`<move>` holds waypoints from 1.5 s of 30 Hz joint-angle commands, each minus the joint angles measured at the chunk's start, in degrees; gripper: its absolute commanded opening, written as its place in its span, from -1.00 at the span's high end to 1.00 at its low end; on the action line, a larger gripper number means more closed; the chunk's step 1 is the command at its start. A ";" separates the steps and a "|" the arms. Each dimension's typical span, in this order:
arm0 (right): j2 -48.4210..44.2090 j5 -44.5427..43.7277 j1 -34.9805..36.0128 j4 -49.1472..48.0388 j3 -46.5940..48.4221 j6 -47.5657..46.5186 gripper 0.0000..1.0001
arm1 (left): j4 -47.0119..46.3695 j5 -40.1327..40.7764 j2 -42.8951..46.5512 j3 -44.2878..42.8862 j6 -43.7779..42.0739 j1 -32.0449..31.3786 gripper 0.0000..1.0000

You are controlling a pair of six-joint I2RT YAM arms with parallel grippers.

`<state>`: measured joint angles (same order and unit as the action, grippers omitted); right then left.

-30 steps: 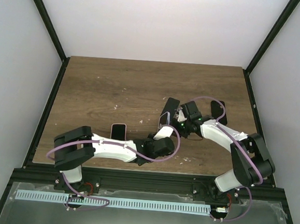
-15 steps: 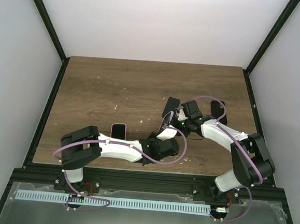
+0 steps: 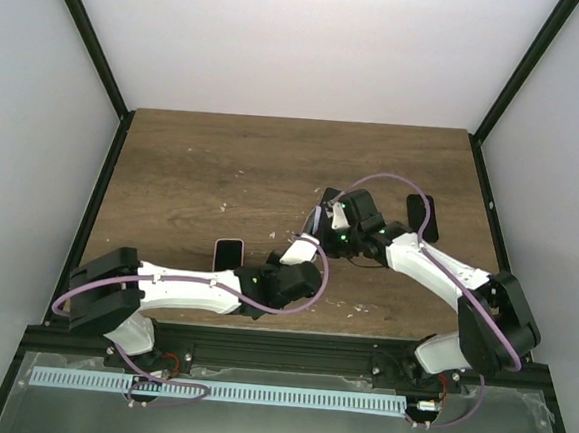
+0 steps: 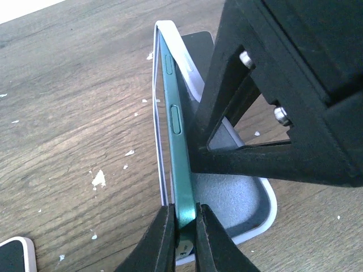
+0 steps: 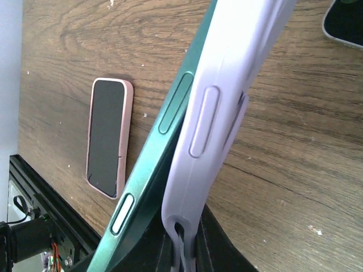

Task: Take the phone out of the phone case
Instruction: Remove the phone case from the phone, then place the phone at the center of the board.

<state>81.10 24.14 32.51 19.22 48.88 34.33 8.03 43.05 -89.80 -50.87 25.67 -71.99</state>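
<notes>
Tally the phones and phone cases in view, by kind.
Phones: 3 (green phone, pink-rimmed phone, dark phone)
Cases: 1 (lilac case; whether the two lying phones wear cases cannot be told)
Total: 4

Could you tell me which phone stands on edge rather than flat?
The teal-green phone, pinched by the left gripper; the pink-cased phone and black phone lie flat.

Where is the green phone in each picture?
Top view: the green phone is a small sliver mid-table, to the right of the pink phone.
Left wrist view: the green phone stands on edge in the centre, pinched at the bottom by the left gripper. The pink phone is in the bottom left corner.
Right wrist view: the green phone slants through the middle against the lilac case. The pink phone is on its left.
Shared landmark: the pink phone.
</notes>
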 commanded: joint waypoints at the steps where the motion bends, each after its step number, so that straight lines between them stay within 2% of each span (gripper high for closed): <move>1: -0.62 -9.42 -1.20 3.38 1.06 -5.10 0.99 | 0.75 5.77 4.21 2.09 4.21 1.23 1.00; 5: 1.57 -17.18 3.95 3.83 7.11 -11.38 0.99 | 0.28 6.04 3.85 2.53 4.96 1.26 1.00; 8: 4.86 -25.05 4.24 5.93 12.00 -12.16 0.99 | 0.33 6.16 4.08 2.82 6.01 1.24 1.00; 12: 8.55 -27.91 4.14 9.00 15.00 -9.43 0.99 | -0.53 6.13 5.06 3.81 6.44 1.22 1.00; 15: 9.94 -29.80 4.46 7.85 15.75 -11.38 0.99 | -0.28 6.71 5.65 3.93 6.75 1.24 1.00; 24: 5.49 -25.61 4.84 -3.35 12.63 -27.51 0.99 | -1.44 8.37 8.31 6.35 6.58 1.23 1.00; 27: 5.13 -25.99 4.39 -1.79 13.91 -26.53 0.99 | -1.85 8.12 8.33 6.61 6.50 1.23 1.00; 29: 4.96 -24.01 3.62 0.78 15.39 -22.63 0.99 | -1.80 8.25 8.13 6.41 6.48 1.24 1.00; 33: 5.14 -18.23 -1.94 7.32 17.70 -12.35 0.99 | 0.46 9.40 8.56 5.80 6.87 1.23 1.00; 35: 5.33 -15.50 -5.74 9.50 17.79 -10.30 0.99 | 0.65 9.31 9.34 6.11 5.23 1.24 1.00; 40: -0.84 -14.17 -12.83 5.90 11.73 -15.60 0.99 | -2.33 7.41 6.82 3.84 -9.40 1.94 1.00; 45: -11.31 -9.98 -22.11 -0.45 4.04 -22.60 0.99 | -0.92 12.03 -1.27 -2.41 -20.61 4.23 1.00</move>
<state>76.66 9.91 15.70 24.12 55.44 17.02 9.13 49.82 -86.19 -47.88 16.49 -69.58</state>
